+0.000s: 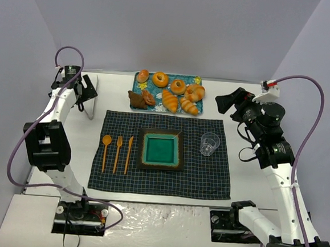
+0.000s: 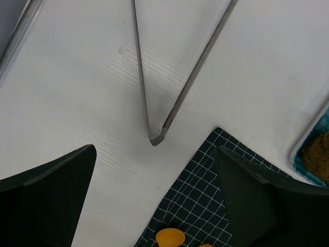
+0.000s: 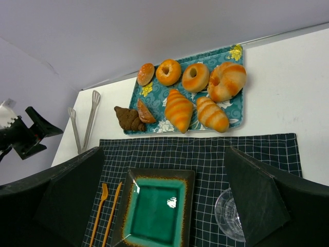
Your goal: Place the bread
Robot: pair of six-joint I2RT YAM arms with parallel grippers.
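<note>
1 surface point(image 1: 116, 91): white, carries everything below; 2 arms bolted at its near edge.
Placemat point(image 1: 207, 172): dark checked cloth, centre of the surface, just in front of the tray.
Left end effector point(image 2: 154, 198): jaws spread wide, holding nothing; hangs over the far-left surface just above the placemat's corner, the tongs' hinge end between its fingers in the left wrist view.
Right end effector point(image 1: 227, 101): jaws spread wide, holding nothing; raised at the far right, pointing toward the tray.
Tray point(image 3: 157, 98): teal, floral print, at the far edge behind the placemat.
Plate point(image 1: 142, 147): square, teal centre, brown rim; mid-placemat.
Tongs point(image 2: 197, 67): metal, lying flat on the bare surface left of the tray, arms splayed in a V.
Bread point(image 3: 127, 118): chocolate-brown, ridged, tapering; at the tray's near-left corner, its left end over the rim, touching the small reddish-brown roll point(image 3: 145, 111) on its right; well apart from both end effectors.
Other pastries: 2 golden croissants point(image 3: 179, 109), 2 ring-shaped pieces point(image 3: 168, 72), 1 striped coil point(image 3: 226, 81), 1 small bun point(image 3: 146, 73), all on the tray.
Glass point(image 1: 210, 143): clear, upright, on the placemat right of the plate.
Cutlery: orange spoon point(image 1: 105, 150), fork point(image 1: 117, 151), knife point(image 1: 129, 152), side by side left of the plate.
</note>
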